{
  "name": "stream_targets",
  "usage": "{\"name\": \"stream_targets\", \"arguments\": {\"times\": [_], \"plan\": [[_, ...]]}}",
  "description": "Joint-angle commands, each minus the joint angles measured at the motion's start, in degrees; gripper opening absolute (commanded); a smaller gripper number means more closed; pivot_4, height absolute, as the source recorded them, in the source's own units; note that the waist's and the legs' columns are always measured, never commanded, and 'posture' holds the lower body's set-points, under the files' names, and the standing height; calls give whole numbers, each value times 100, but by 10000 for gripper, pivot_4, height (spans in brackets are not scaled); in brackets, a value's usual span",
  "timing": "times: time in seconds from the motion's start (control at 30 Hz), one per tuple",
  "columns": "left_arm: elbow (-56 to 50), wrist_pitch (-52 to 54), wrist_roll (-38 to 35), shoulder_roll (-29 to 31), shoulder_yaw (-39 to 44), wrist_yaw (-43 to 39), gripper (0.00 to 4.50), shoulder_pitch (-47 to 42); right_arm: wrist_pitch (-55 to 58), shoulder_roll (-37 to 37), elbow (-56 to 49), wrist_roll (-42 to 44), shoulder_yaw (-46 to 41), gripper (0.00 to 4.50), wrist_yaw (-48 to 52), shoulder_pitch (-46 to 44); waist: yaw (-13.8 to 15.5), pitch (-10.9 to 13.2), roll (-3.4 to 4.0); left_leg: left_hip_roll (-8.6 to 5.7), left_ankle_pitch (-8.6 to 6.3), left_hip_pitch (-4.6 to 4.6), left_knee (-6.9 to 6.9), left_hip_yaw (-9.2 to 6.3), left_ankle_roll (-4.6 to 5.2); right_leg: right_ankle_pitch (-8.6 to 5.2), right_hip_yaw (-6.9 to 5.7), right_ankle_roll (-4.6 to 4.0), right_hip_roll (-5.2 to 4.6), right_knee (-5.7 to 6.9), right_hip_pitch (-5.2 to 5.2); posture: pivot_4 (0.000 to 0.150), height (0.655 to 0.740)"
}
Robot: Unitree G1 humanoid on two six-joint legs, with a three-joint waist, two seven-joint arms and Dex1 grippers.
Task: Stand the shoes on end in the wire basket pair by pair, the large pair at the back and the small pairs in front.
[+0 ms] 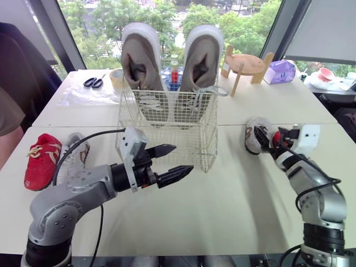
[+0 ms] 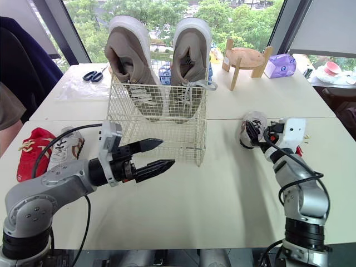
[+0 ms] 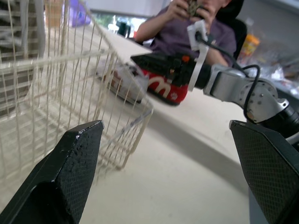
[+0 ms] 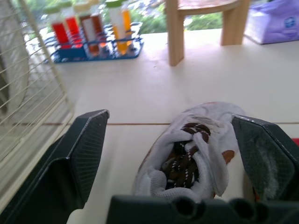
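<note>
Right wrist view: right gripper (image 4: 169, 116) spread wide astride small white shoe (image 4: 196, 149); left gripper (image 1: 182, 157) wide, empty.

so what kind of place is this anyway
Probably an office or lab room: big windows with trees outside, plain white tables pushed together, and a person seated at one.

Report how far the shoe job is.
Done: the large tan pair stands on end at the back of the wire basket. In hand: the right gripper, fingers open, straddles a small white shoe on the table, not lifted yet. Left: that shoe, the red shoe beside it, plus the red shoe and pale shoe lying at left; the left gripper is open and empty.
</note>
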Motion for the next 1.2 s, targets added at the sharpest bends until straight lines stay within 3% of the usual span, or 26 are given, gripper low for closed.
{"name": "stream_targets", "arguments": {"times": [0.03, 0.3, 0.6, 0.7, 0.8, 0.87, 0.93, 1.03, 1.2], "plan": [[-125, -238, 46, 4, -78, 42, 44468, -13, -383, 311, -44, -443, 99, 45000, -508, 60, 2, 0, 1, 0, 0, 0, 0, 0, 0, 0, 0, 0, 1, 0, 0, 1500, 7400], [130, -409, 560, 14, -495, 154, 44468, -116, -552, 892, 253, -981, 592, 45000, -996, -38, -12, -3, 5, 0, 0, 3, -1, 1, 0, 0, 1, -1, 3, 0, 0, 1500, 7400], [113, -469, 697, 0, -649, 144, 44468, -132, -1063, 887, 1707, -1678, 771, 45000, -1388, -705, -19, -4, 6, 0, 0, 5, -2, 4, 0, -1, 2, -1, 4, -2, 1, 1500, 7400], [85, -446, 673, 81, -589, 131, 45000, -125, -1263, 866, 2042, -1757, 752, 37037, -1412, -833, -14, -4, 7, 0, 0, 5, -2, 3, 0, -1, 2, -1, 4, -1, 1, 1500, 7400], [61, -422, 593, 165, -508, 104, 45000, -103, -1375, 932, 2129, -1725, 674, 22962, -1475, -844, -23, -5, 6, 1, 0, 5, -2, 3, 1, -1, 3, -1, 4, -2, 2, 1500, 7400], [17, -400, 474, 261, -434, 37, 45000, -68, -1442, 952, 2102, -1685, 626, 18689, -1496, -824, -17, -5, 6, 1, 0, 9, -2, 3, 1, 0, 4, -1, 4, -2, 7, 1500, 7400], [-13, -390, 340, 364, -348, -37, 45000, -34, -1507, 956, 2048, -1669, 583, 16720, -1529, -813, -19, -5, 6, 1, -1, 11, -2, 3, 1, -1, 4, -1, 4, -2, 8, 1500, 7400], [240, -235, -898, 761, 474, -216, 45000, -39, -1735, 561, 1817, -1550, 227, 16329, -1488, -1199, -14, -3, 10, 2, -1, 7, -3, 2, 2, -1, 4, -2, 2, -4, 6, 1500, 7400], [1737, -508, -2254, 1074, 1679, 407, 45000, -1210, -1833, -443, 2080, -926, -458, 16329, -1317, -3163, -20, 21, 51, -12, 5, -12, 4, 5, 13, 0, 0, -2, -9, -1, -18, 1500, 7400]]}}
